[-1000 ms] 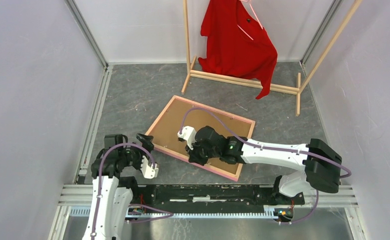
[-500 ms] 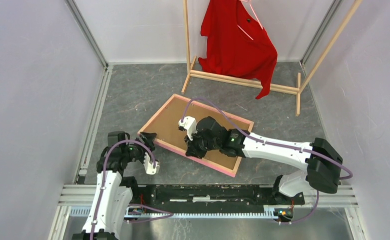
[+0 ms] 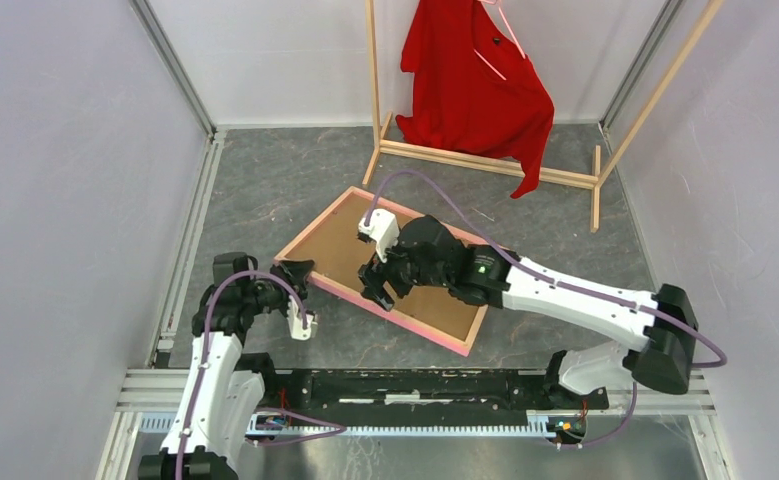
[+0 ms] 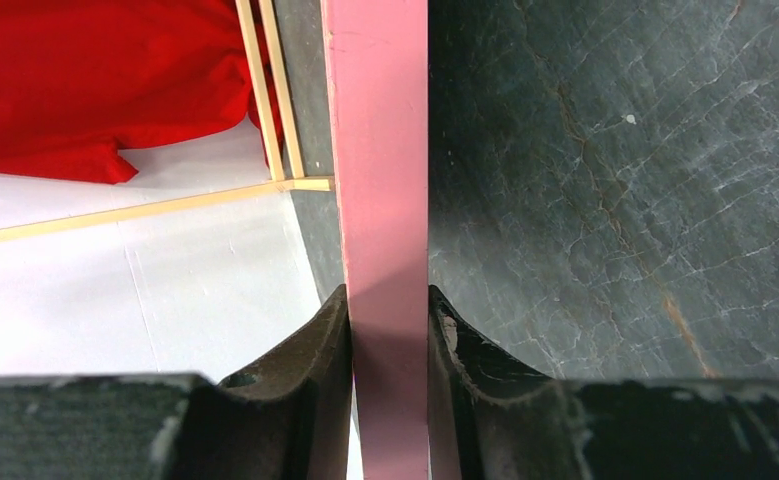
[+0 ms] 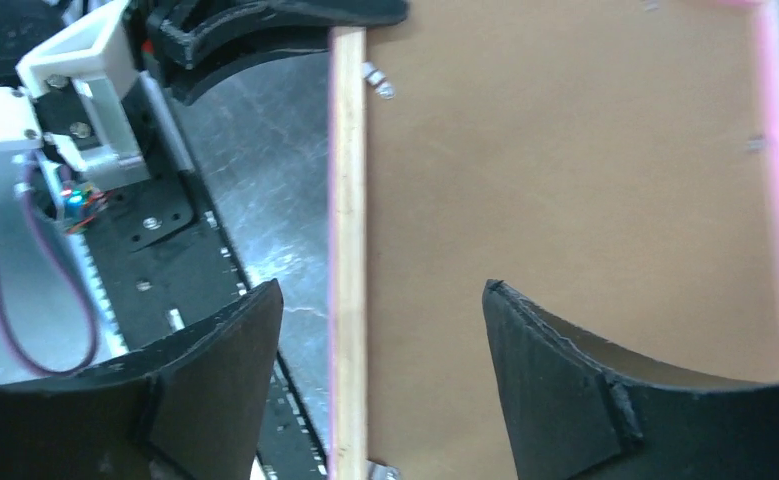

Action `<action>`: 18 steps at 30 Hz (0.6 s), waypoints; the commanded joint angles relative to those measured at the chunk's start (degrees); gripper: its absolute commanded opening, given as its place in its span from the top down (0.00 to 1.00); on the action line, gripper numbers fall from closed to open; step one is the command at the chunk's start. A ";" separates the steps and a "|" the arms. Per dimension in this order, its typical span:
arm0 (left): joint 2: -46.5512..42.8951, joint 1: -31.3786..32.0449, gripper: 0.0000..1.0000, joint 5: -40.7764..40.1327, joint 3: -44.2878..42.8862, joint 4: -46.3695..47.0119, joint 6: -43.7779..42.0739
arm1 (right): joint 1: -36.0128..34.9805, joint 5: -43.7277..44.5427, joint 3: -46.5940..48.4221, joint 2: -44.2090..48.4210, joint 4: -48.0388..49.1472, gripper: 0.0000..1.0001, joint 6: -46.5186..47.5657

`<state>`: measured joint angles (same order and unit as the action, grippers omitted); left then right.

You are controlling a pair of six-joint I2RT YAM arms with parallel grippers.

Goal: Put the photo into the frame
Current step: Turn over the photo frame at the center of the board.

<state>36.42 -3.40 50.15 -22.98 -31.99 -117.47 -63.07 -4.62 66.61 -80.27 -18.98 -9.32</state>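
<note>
The frame [image 3: 425, 328] is seen back up on the grey bench [image 3: 265, 190], in the middle of the top view. Its brown backing board [image 3: 340, 250] is shown. The frame's left corner is pinched tight by the left pincer [image 4: 389, 300], with the pink edge squeezed between both fingers. The right pincer [image 5: 380, 300] is held wide open over the light wood rim, near the frame's lower edge.
</note>
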 commanded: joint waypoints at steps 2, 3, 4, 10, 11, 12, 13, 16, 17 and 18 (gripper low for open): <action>0.78 0.28 0.81 2.91 -7.49 -2.72 -10.80 | -5.16 11.28 2.00 4.31 -3.89 0.09 8.47; 1.14 0.24 0.81 3.01 -8.41 -3.78 -10.62 | -7.33 13.21 2.03 4.13 -4.86 0.06 8.84; 1.41 0.31 0.81 3.00 -9.17 -5.12 -10.67 | -9.49 15.58 2.12 3.74 -5.98 0.05 10.79; 2.36 0.41 0.77 2.73 -13.39 -8.70 -6.56 | -16.72 29.59 2.36 2.11 -11.46 0.02 13.13; 2.72 0.34 0.76 2.57 -14.23 -9.88 -6.45 | -17.42 31.47 2.31 2.00 -11.60 0.02 13.46; 3.12 0.39 0.76 2.50 -14.88 -11.01 -6.62 | -18.21 32.90 1.92 2.09 -11.01 0.02 13.76; 3.32 0.40 0.76 2.43 -15.48 -11.56 -6.52 | -18.83 34.09 1.40 2.09 -10.29 0.02 14.24; 3.34 0.41 0.76 2.30 -16.14 -11.78 -5.01 | -21.35 37.58 1.28 0.86 -9.92 0.03 16.13; 3.31 0.40 0.76 2.26 -16.30 -11.78 -4.30 | -22.17 39.80 1.13 0.25 -9.93 0.04 16.92; 3.30 0.40 0.76 2.31 -16.46 -11.78 -3.78 | -22.98 41.78 0.70 -0.24 -9.57 0.05 17.80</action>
<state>40.27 -3.33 49.30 -35.46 -44.93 -117.51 -83.11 26.83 67.05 -79.02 -29.15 4.58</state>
